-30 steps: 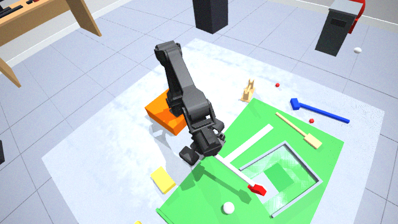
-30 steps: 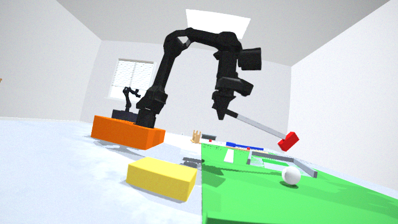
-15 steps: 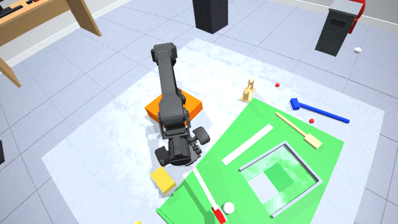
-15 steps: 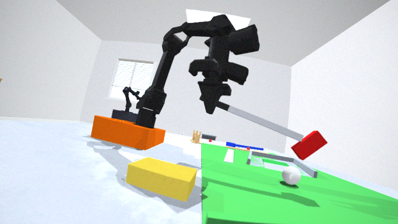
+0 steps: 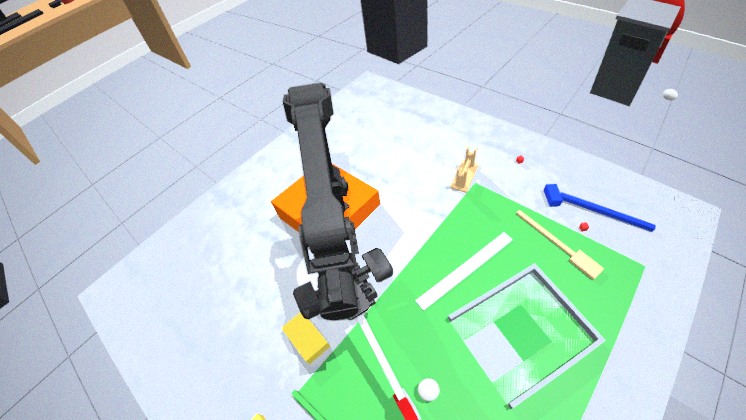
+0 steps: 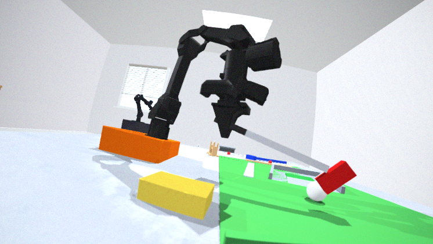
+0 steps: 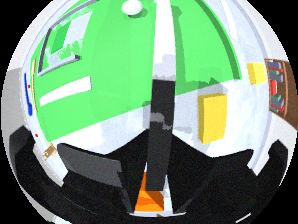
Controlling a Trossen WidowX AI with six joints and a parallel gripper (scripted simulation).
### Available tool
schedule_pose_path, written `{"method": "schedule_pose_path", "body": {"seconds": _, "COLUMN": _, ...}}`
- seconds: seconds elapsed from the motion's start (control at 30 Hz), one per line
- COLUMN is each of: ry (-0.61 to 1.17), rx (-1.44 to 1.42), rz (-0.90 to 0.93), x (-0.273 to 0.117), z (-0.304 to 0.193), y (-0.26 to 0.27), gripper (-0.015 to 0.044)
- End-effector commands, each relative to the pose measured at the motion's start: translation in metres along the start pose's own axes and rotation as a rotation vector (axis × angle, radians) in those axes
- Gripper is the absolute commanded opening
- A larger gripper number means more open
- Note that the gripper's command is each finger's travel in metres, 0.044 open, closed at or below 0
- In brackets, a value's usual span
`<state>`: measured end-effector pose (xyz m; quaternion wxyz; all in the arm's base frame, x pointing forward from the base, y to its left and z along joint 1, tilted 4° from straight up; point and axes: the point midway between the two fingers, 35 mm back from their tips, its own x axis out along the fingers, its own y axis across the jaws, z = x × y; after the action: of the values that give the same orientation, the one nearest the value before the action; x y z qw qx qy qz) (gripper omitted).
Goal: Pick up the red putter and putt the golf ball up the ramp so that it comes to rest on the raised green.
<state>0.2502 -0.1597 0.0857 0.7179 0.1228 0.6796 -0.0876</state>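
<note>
My gripper [image 6: 224, 135] [image 7: 156, 133] is shut on the red putter's black handle, above the mat's edge; in the top view the wrist hides its fingertips. The putter's white shaft [image 5: 381, 357] [image 7: 164, 40] slants down to its red head [image 5: 406, 408] [image 6: 336, 177], which hangs a little above the green mat [image 6: 257, 212] [image 7: 115, 65]. The white golf ball [image 5: 428, 389] [image 6: 314, 191] [image 7: 132, 8] sits beside the head, with a gap in the top view. The raised green [image 5: 522, 332] [image 7: 59, 39] is a darker square inside grey walls [image 5: 569, 302]; the pale panel [image 5: 490, 349] adjoins it.
A yellow block [image 5: 305, 338] [image 6: 175, 193] [image 7: 212, 118] lies beside the mat. A white strip [image 5: 464, 271] [image 6: 249, 169], a tan club [image 5: 550, 237], a blue club [image 5: 608, 211] and a wooden stand [image 5: 464, 172] [image 6: 213, 149] are farther off. The arm stands on an orange base [image 5: 365, 200] [image 6: 136, 145].
</note>
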Motion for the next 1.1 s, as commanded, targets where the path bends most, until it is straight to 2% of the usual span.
{"method": "schedule_pose_path", "body": {"seconds": 0.0, "ry": -0.007, "rx": 0.002, "rz": -0.006, "x": 0.005, "z": 0.001, "y": 0.000, "gripper": 0.0000}}
{"method": "schedule_pose_path", "body": {"seconds": 0.67, "ry": -0.007, "rx": 0.002, "rz": -0.005, "x": 0.034, "z": 0.001, "y": 0.000, "gripper": 0.0000}}
{"method": "schedule_pose_path", "body": {"seconds": 1.07, "ry": -0.005, "rx": 0.000, "rz": -0.002, "x": 0.032, "z": 0.001, "y": -0.001, "gripper": 0.0000}}
